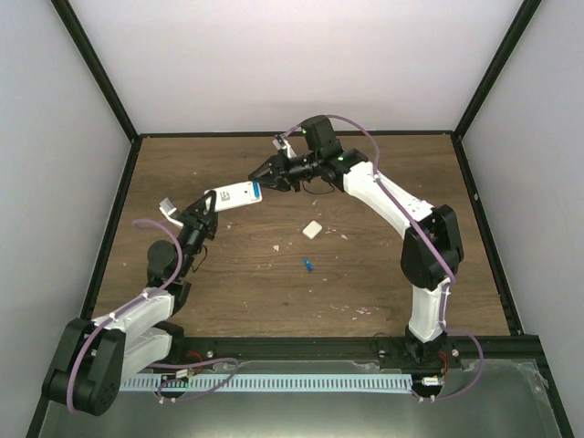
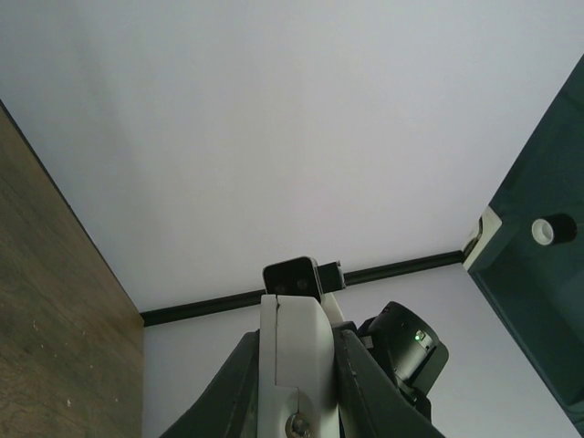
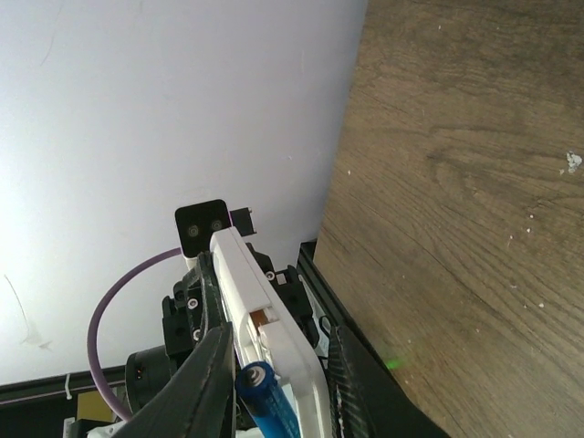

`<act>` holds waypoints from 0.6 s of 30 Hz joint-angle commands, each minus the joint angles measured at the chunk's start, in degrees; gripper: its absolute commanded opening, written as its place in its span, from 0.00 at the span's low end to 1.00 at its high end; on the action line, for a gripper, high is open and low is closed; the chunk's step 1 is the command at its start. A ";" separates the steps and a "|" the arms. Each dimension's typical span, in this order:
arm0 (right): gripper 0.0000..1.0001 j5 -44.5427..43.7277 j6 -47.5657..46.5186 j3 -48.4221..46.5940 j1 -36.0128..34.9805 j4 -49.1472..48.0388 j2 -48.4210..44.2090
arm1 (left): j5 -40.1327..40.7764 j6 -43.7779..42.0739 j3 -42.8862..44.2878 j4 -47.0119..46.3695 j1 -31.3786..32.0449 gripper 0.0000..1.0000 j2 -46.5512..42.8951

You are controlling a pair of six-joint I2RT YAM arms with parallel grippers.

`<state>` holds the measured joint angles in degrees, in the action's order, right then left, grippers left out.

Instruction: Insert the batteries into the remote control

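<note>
Top external: the left gripper [image 1: 208, 208] is pinching one end of the remote [image 1: 235, 193], over the far-left part of the table [image 1: 392, 274]. The right gripper [image 1: 270, 175] is at the other end, where a blue battery [image 1: 257, 189] shows right at the remote's tip. A second battery [image 1: 308, 265] lies loose on the wood near the middle. It's close to a small white cover piece [image 1: 312, 229] but not touching it.

Left wrist: the remote [image 2: 294, 351] sticks up between the fingers [image 2: 365, 397], which are clamped on both its sides.

Right wrist: the battery [image 3: 271, 406] lies along the open back of the remote [image 3: 246, 287], between the two fingers [image 3: 212, 383]. The jaws sit either side of the battery and the remote's end. Honestly can't tell if they're actually squeezing anything.
</note>
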<state>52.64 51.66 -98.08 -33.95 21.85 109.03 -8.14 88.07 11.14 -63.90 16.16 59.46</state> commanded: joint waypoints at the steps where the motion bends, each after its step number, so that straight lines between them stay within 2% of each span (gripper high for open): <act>1: 0.21 1.14 -1.39 -0.04 -0.97 1.45 0.39 | 1.26 -0.27 0.05 -3.03 0.16 0.00 0.20; 7: 0.20 1.14 -1.59 -0.27 -1.03 1.54 0.40 | 1.32 -0.68 0.20 -2.90 0.19 0.00 0.22; 18: 0.13 1.86 -1.91 1.23 -1.54 0.99 0.45 | 1.81 -1.24 0.26 -3.16 0.17 0.00 0.15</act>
<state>52.82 49.98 -97.89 -34.30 22.17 109.03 -7.68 88.07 11.14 -64.03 16.16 59.53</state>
